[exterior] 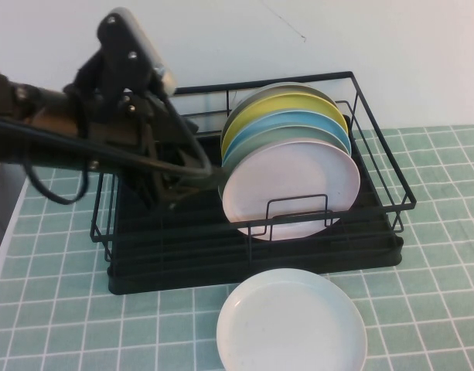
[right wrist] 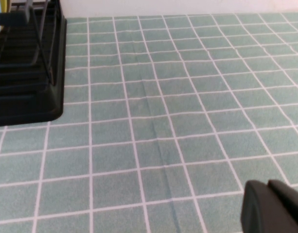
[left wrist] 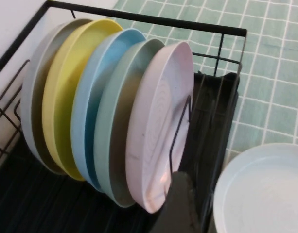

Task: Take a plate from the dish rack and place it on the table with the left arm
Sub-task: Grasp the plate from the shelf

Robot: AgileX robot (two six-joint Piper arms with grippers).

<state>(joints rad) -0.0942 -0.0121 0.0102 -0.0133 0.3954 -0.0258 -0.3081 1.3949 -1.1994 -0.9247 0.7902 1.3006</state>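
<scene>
1. The left arm reaches over the dish rack's left half, the left gripper above it.
2. The right gripper hovers above the worktop, beside that rack.

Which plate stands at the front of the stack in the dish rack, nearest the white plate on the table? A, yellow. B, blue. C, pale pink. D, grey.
C: the pale pink plate is the frontmost one upright in the dish rack, with the left gripper beside it; the right gripper is over bare table.

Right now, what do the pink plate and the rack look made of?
The pink plate: likely matte plastic or melamine, soft sheen. Dish rack: thin black coated metal wire, over a moulded-looking black base. Left gripper is above the rack near the plates; right gripper hangs over the table.
</scene>
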